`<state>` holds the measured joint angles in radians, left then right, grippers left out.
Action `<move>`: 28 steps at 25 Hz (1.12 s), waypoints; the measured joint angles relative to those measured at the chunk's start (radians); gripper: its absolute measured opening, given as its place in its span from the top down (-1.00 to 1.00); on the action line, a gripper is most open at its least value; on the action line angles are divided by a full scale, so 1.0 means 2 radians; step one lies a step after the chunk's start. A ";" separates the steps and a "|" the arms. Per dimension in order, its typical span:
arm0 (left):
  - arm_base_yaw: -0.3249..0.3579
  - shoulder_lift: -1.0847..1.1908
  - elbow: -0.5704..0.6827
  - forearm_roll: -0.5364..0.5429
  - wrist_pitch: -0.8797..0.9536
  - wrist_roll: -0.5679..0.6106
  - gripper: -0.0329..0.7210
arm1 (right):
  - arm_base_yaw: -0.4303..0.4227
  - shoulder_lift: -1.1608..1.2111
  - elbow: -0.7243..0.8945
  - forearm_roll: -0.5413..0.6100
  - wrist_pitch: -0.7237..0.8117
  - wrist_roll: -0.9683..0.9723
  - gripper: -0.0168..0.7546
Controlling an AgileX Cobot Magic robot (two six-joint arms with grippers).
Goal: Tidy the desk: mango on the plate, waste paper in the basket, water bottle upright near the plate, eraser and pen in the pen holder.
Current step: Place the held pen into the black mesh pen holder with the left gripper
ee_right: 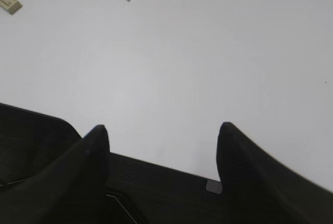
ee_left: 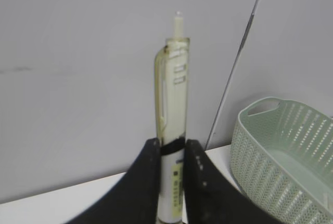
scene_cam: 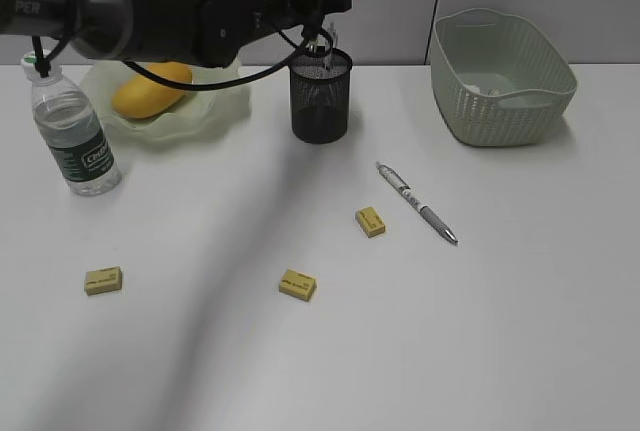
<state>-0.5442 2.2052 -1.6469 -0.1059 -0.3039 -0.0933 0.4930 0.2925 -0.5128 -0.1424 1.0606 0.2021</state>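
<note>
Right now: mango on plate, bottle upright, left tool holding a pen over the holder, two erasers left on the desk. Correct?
Not quite: three erasers lie on the desk, as the exterior view shows. The rest stands: mango on plate, bottle upright, left tool holding a pen over the holder.

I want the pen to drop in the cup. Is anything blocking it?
Nothing visible blocks it. The left pincer holds the pen upright right above the pen holder, whose open top looks clear.
</note>
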 joint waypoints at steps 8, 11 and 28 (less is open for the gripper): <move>0.000 0.032 0.000 0.003 -0.033 0.000 0.65 | 0.000 0.000 0.000 0.000 0.000 0.001 -0.37; 0.000 0.042 0.000 0.003 -0.045 0.000 0.65 | 0.000 0.000 0.000 0.000 0.000 0.001 -0.37; 0.000 0.052 0.000 0.003 -0.028 0.000 -0.23 | 0.000 0.000 0.000 0.000 0.000 0.001 -0.37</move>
<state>-0.5451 2.3092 -1.6469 -0.0995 -0.3608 -0.0925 0.4930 0.2925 -0.5128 -0.1434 1.0606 0.2031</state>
